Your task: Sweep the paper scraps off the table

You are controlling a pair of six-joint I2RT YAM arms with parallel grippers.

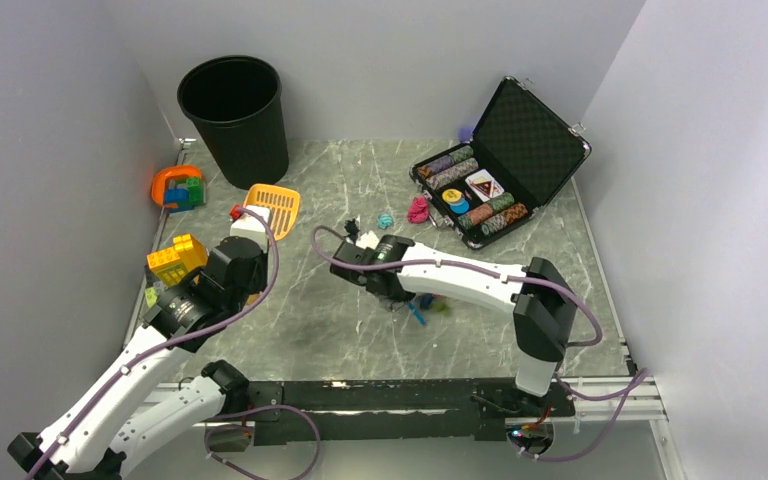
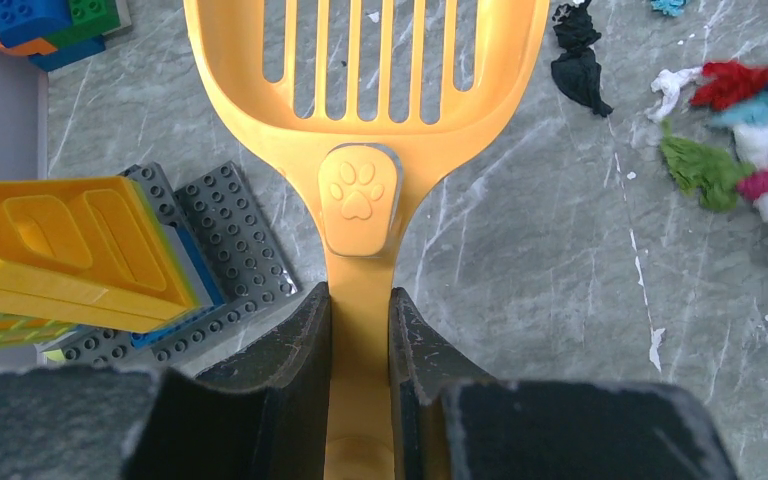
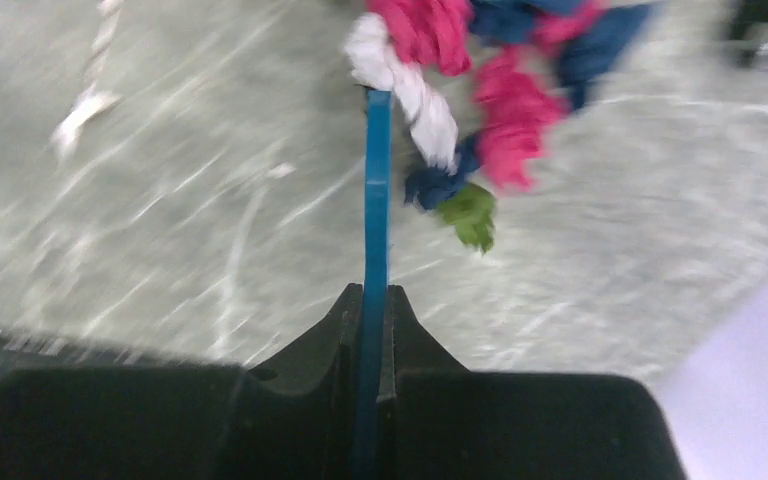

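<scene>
While left jaws pinch a scoop [image 2: 359,270] and right jaws a blue strip [image 3: 377,200], scraps [image 2: 705,170] dot the table [image 1: 330,322].

Yellow slotted scoop [image 2: 360,250] with paw-print badge, handle clamped between the dark fingers of the left gripper [image 2: 360,310], mixed-colour paper scraps [image 2: 735,150] heaped at far right on the grey marbled table [image 2: 520,300], dark wads [image 2: 578,60] just right of the scoop, grey studded baseplate [image 2: 230,230] and yellow brick block [image 2: 70,240] seen to the left

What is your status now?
Left gripper: jaws shut on yellow litter scoop. Right gripper: jaws shut on blue tool, tip at paper scraps. Toy bricks beside scoop.
</scene>
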